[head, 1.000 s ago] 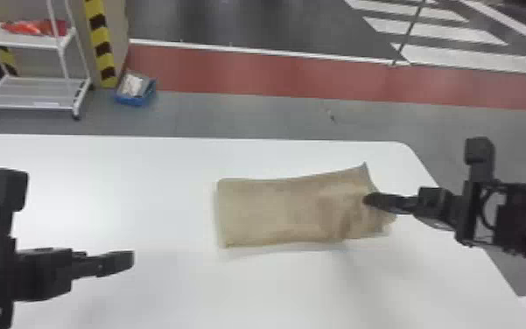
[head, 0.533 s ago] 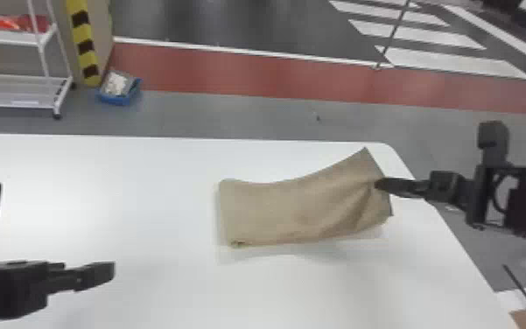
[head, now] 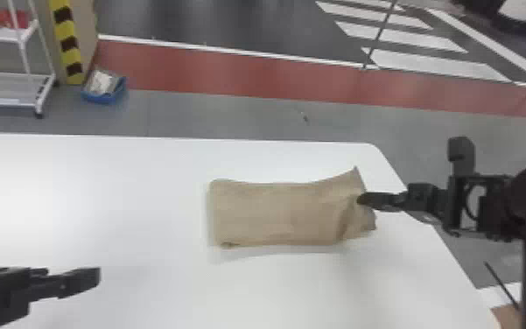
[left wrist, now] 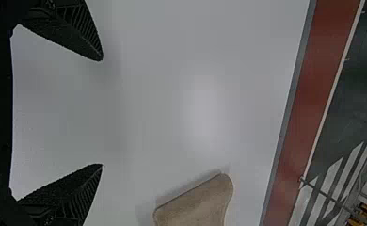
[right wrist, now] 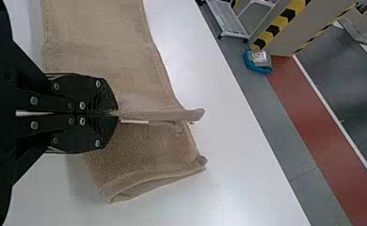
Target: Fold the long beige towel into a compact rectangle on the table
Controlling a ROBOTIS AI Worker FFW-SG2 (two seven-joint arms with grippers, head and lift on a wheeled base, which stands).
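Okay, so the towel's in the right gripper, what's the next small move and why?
Probably keep the right gripper low, about where it is, and straighten the towel's right end before letting go. Its fingers are shut on cloth near the towel's right end, a ridge runs out from the pinch, and the rest stretches left as a long strip.

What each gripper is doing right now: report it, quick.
Left gripper: open, holding nothing.
Right gripper: closed, pinching a fold of the towel near its right end.
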